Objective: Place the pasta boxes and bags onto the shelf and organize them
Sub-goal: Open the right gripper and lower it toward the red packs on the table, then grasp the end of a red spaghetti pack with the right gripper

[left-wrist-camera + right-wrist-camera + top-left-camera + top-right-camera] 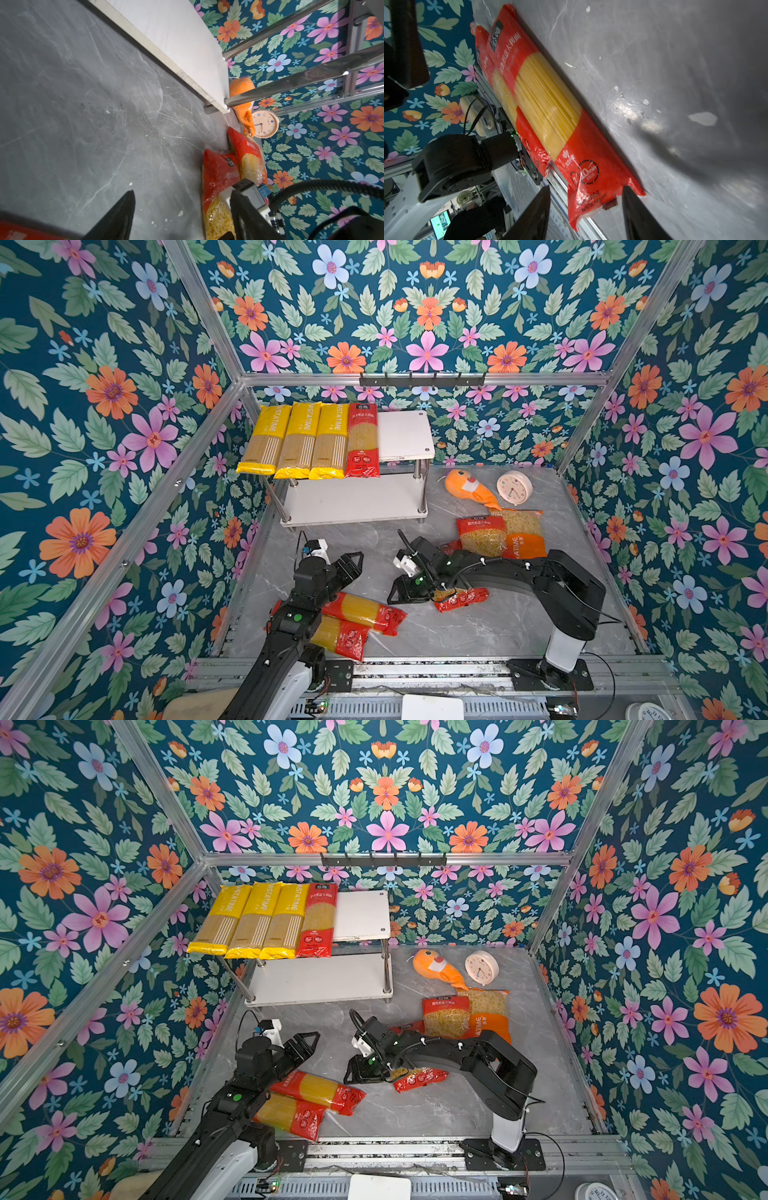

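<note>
Pick-up stage, I judge: right fingers [639, 218] spread open, empty, near a red spaghetti pack [550, 99] on the tabletop [457, 635]; left fingers [118, 220] open, empty; next, probably straddle, close, carry to the shelf [405, 435].

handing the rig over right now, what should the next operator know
Left gripper: open, empty, over the table.
Right gripper: open, aimed at the end of a loose red spaghetti pack, not clamped.
Done: three yellow spaghetti packs and one red pack on the shelf top board.
Left: both loose red packs by the left arm, a short-pasta bag under the right arm, another and the orange bag beside the plush fish.
Lower board holds nothing.
</note>
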